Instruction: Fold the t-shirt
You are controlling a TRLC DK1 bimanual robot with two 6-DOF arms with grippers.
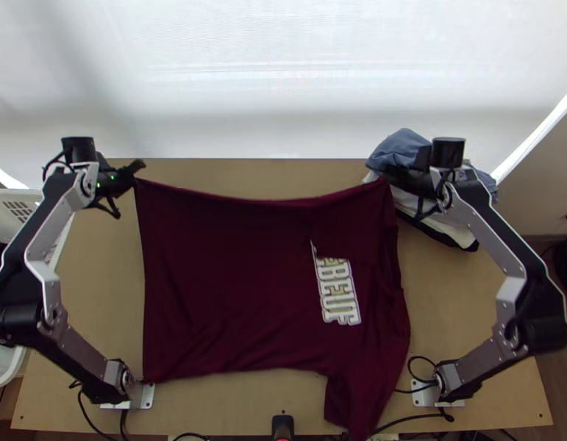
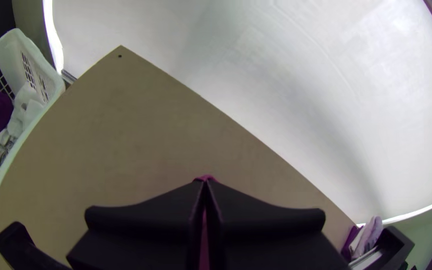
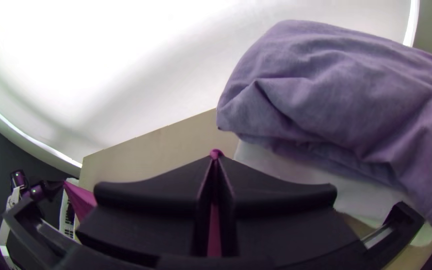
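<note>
Both my left gripper [image 2: 205, 183] and right gripper [image 3: 216, 157] clench the t-shirt [image 1: 224, 272] by its far edge; I judge a fold is starting; next I must draw that edge evenly nearward

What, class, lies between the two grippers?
The dark red t-shirt: its far edge runs from the left gripper to the right gripper, as the top view shows.

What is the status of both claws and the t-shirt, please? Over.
Left claw and right claw shut on t-shirt, opposite ends of far edge. T-shirt spread wide, print up. Cloth pile close beside right claw.
</note>
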